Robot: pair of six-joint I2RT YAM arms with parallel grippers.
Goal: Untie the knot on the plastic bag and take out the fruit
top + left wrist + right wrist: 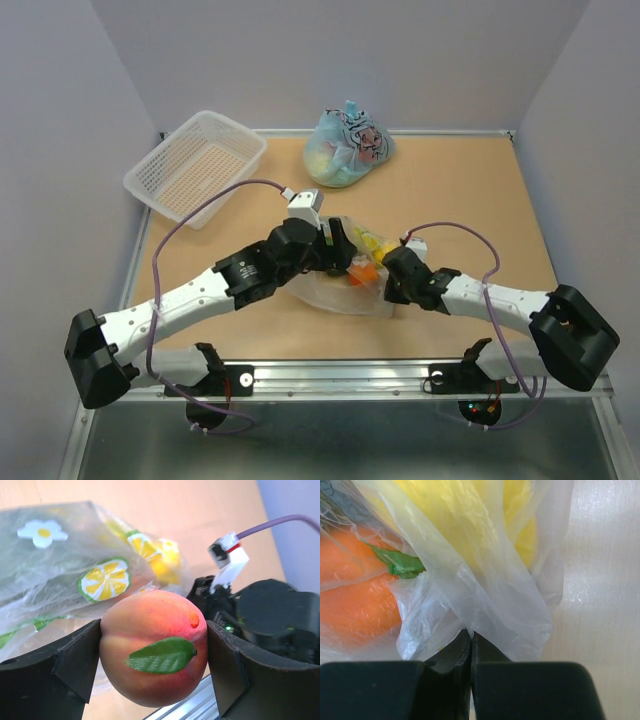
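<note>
The left gripper (152,652) has its black, blocky fingers spread wide and pressed against both sides of a peach (150,625). The peach is a smooth, matt, round fruit shading from pink-red to orange, with a flat green leaf (162,655) on its front. It shows bare, just in front of the bag (55,575), whose thin, crinkled clear film carries printed lemon slices and a white daisy. The right gripper (471,647) has its fingers pressed together, pinching a gathered fold of that film. Just beyond the pinch the plastic drapes in soft creases over an orange (355,600) and a yellow lemon (470,515), both inside the bag. From above, the bag lies slumped near the middle of the table (480,200), between the two wrists, with yellow and orange fruit showing through its right side. The table is a pale tan board with a smooth, faintly grained face, edged at the near side by a metal rail (340,375) where the arms are bolted. At the far left sits a white plastic basket (200,165), rectangular with perforated walls. At the far middle lies a bulging, knotted blue bag (348,148) with a cartoon print. Plain pale-grey walls (350,60) close in the table on three sides.
</note>
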